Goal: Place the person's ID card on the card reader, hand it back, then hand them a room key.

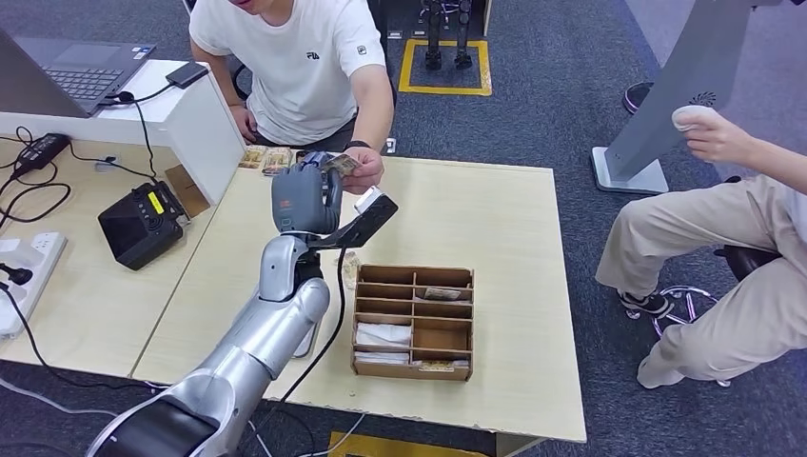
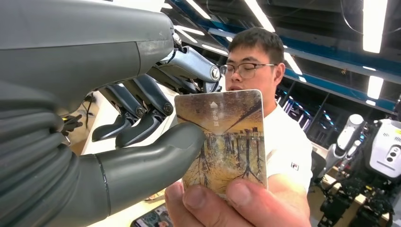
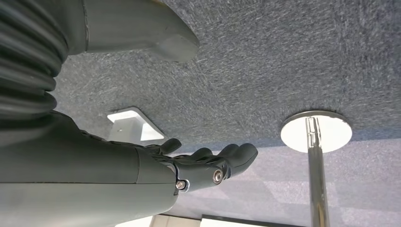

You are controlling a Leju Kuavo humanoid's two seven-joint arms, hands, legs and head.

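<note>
Card (image 2: 222, 137) in the handover was a printed one with a brownish tree scene, and it sat between the left hand (image 1: 305, 195) and the hand of the person (image 1: 366, 169) seated across the table (image 1: 495, 219). From the left wrist view the robot's thumb (image 2: 156, 156) pressed on the card's face with the darker fingers (image 2: 137, 118) curled behind it, so the left hand was grasping the card while the person's fingers (image 2: 227, 198) pinched its other end. Both were raised above the table's far edge. The right hand (image 3: 208, 165) hung over grey carpet, released, fingers loosely extended and holding nothing. A wooden box with compartments (image 1: 414, 322) sat on the table nearer the robot, and a black card reader (image 1: 143, 224) stood on the neighbouring desk.
</note>
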